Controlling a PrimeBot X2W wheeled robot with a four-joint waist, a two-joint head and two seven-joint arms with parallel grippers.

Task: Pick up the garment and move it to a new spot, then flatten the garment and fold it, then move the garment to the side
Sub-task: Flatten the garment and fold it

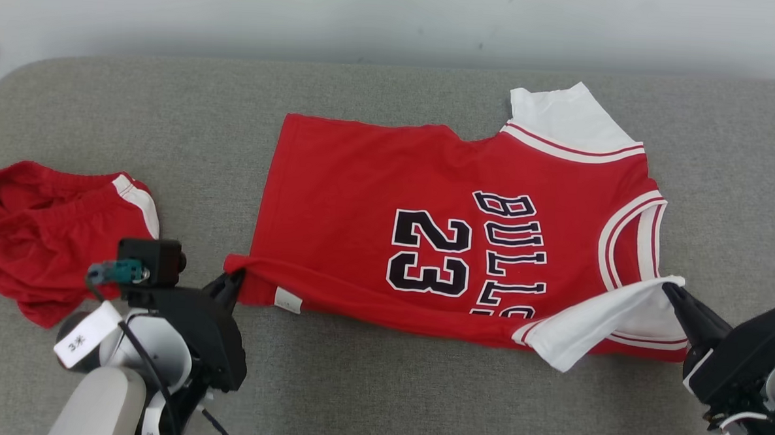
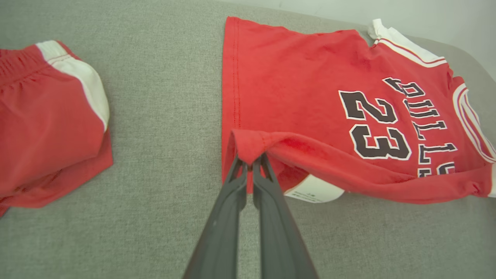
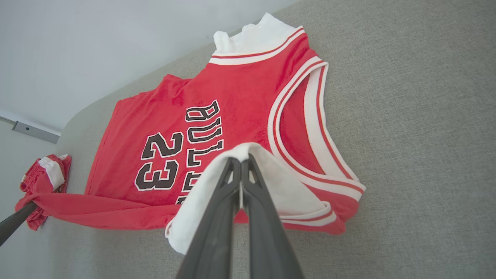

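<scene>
Nearest to us, the front edge of the red jersey (image 1: 440,207) is lifted into a rolled ridge. Our left gripper (image 1: 233,279) is clamped on the red hem corner, and our right gripper (image 1: 671,290) is pinched tight on the white sleeve (image 1: 592,324), which drapes over the red armhole. A care label (image 1: 288,300) peeks out under the raised hem. Beyond the ridge the jersey lies flat at the middle of the grey cushion (image 1: 380,387), hem to our left and striped neckline to our right. It bears "23" and "BULLS" in black, white-edged print turned sideways, and its other sleeve (image 1: 562,117) points to the far edge. At our left, well apart, we see crumpled red shorts (image 1: 40,228) with a white stripe. The woven cushion runs back to a pale wall (image 1: 396,15). Both arms reach in from the bottom corners, fingers angled inward, and a paper tag (image 1: 84,341) hangs on the left arm.
</scene>
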